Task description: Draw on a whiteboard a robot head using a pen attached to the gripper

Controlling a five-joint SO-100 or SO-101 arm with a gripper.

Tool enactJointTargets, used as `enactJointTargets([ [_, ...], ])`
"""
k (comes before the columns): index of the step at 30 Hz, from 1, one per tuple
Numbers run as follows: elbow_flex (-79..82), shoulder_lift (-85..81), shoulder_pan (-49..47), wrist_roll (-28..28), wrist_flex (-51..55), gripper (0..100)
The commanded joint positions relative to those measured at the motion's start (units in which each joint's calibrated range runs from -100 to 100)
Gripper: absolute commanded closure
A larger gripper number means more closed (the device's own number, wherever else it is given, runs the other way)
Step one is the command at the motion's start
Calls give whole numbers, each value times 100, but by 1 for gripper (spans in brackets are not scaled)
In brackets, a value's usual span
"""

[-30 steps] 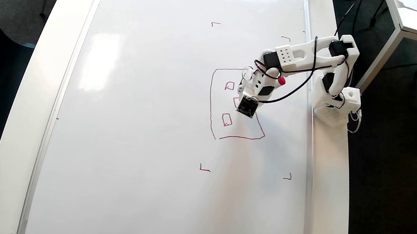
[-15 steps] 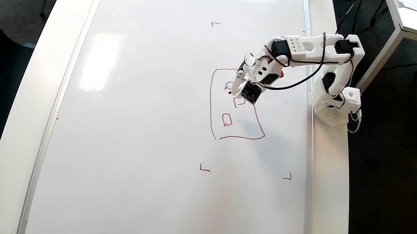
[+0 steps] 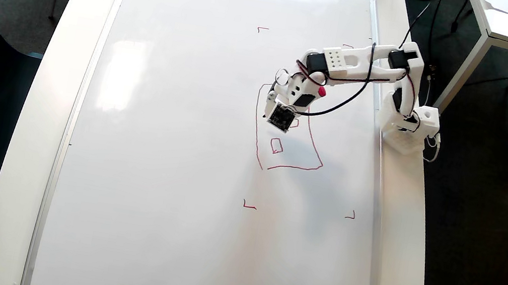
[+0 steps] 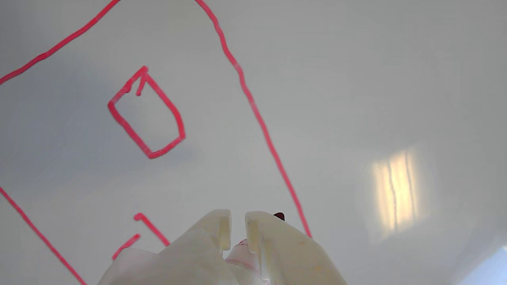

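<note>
On the whiteboard point(image 3: 171, 150), gripper point(image 4: 237, 229) sits over the robot head's point(image 3: 282, 159) upper left edge in the overhead view. Fingers clamped on the pen point(image 4: 279, 216), dark tip peeking at 1 o'clock. Small red square at 11 o'clock in the wrist view.

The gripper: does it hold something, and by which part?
The gripper holds the pen between its fingers, near the writing end; only the dark tip and a bit of body show.
</note>
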Motion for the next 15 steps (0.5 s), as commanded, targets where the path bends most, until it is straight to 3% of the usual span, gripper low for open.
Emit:
enactJointTargets([
  [1,-479,296,29,29,-63,99],
  [15,-688,690,-60,8,-72,99],
])
